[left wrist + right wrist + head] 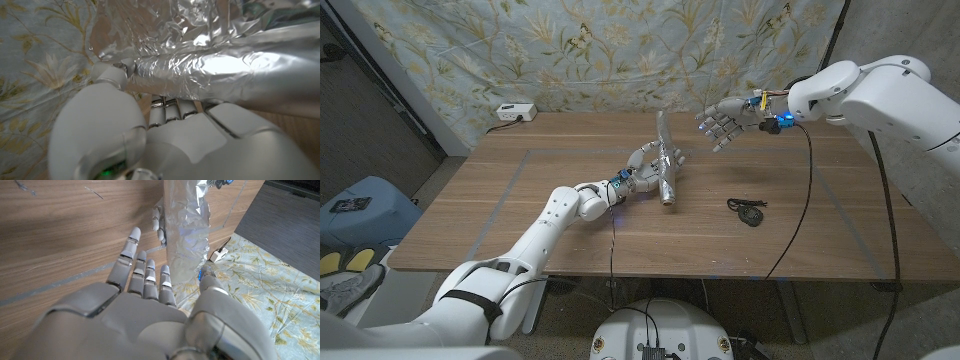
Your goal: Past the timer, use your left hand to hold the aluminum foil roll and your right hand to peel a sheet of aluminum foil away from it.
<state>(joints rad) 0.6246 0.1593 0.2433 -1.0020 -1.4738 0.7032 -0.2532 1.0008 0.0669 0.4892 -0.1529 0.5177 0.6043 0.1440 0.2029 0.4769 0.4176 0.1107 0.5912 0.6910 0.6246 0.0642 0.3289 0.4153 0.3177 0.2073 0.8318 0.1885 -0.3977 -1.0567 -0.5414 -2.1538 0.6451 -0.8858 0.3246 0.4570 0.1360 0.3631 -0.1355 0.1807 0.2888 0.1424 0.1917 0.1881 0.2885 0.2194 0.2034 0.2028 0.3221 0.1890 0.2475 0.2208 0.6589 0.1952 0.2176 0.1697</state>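
Left hand (645, 165) clamps the foil roll (667, 185) mid-frame above the worktop (520, 210). Right hand (722, 124) hangs upper right, fingers spread, holding nothing. I'd pinch the standing sheet (663, 135) by its edge and pull slowly.

I see my right hand (150, 315) with fingers spread, holding nothing. Beyond it, crinkled aluminum foil (187, 225) stands over the wooden table (60, 235).

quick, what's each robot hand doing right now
Left robot hand: holding the foil roll above the table.
Right robot hand: open, fingers spread, holding nothing, raised near the foil sheet.
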